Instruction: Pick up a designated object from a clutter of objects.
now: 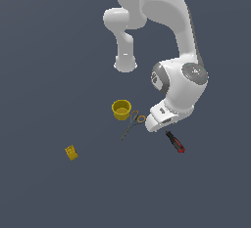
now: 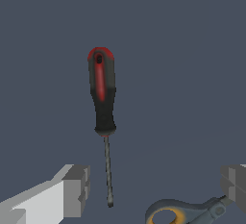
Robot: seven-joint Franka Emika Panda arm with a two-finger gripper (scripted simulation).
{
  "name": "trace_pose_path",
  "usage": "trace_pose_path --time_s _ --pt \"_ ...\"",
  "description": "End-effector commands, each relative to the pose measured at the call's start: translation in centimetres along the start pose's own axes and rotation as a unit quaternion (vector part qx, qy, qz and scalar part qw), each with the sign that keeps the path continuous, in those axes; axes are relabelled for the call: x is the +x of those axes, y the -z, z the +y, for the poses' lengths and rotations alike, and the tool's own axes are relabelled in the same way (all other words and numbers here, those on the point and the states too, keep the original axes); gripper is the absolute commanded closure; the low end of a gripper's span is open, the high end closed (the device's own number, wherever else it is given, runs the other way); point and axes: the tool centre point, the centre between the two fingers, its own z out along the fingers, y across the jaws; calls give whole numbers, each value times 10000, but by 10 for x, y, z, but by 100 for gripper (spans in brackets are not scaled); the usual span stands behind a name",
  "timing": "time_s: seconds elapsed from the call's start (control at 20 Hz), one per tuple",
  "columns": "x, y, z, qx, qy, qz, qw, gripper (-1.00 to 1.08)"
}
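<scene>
The screwdriver point(image 2: 101, 93) has a red-and-black handle and a thin dark shaft point(image 2: 108, 170). It lies flat on the dark floor and also shows in the exterior view point(image 1: 175, 142), just past the arm's hand. My gripper point(image 2: 156, 187) is open and empty, its two grey fingers point(image 2: 77, 189) set wide apart. The shaft's tip lies between the fingers, close to one of them. The handle lies clear of the fingers. In the exterior view the hand point(image 1: 159, 118) hovers between the scissors and the screwdriver, and its fingertips are hidden.
Orange-handled scissors point(image 1: 132, 123) lie right beside the hand; their handle loop shows in the wrist view point(image 2: 180, 213) near the other finger. A yellow cup point(image 1: 121, 109) stands next to the scissors. A small yellow box point(image 1: 71, 152) lies apart at the exterior view's left.
</scene>
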Motion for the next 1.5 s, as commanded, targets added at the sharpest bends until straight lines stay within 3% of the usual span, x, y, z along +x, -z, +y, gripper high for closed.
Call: trace_pose_path --time_s 0.0,0.4,1.45 --pt "4 -17 -14 36 156 26 9999 -92" --pt "7 -46 -39 107 403 56 9991 -92" --pt "8 -97 -41 110 414 57 9991 -92"
